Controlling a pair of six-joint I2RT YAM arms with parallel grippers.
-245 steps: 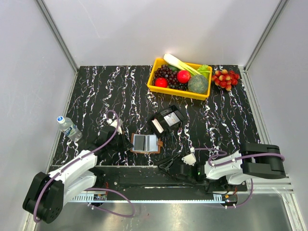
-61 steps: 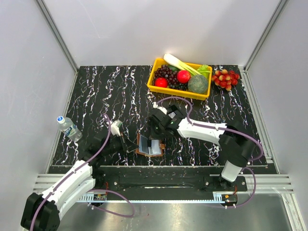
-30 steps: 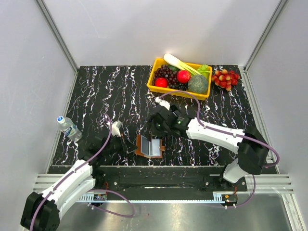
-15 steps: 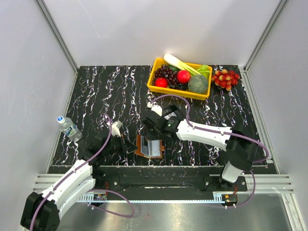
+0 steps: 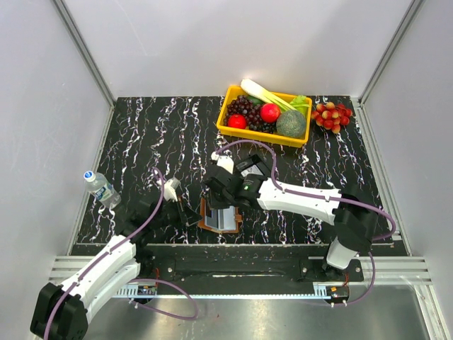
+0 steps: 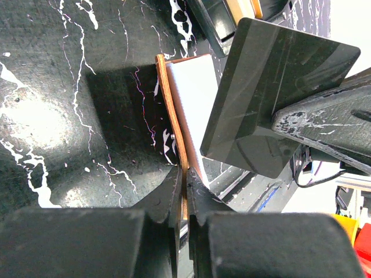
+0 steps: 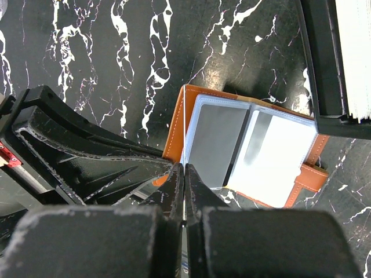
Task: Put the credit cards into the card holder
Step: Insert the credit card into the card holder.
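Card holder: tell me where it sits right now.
In the top view the card holder lies open near the table's front edge, its left side pinched by the left pincer.

Bright even overhead light; glossy table (image 6: 69,116) glare, near fingers (image 6: 174,202) blurred, soft shadows

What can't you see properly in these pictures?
Left wrist: the dark card covers the card holder's far half.
Right wrist: that card is edge-on, face unseen; the frame cuts off the black box.
Top: the right gripper hides the holder's far edge.
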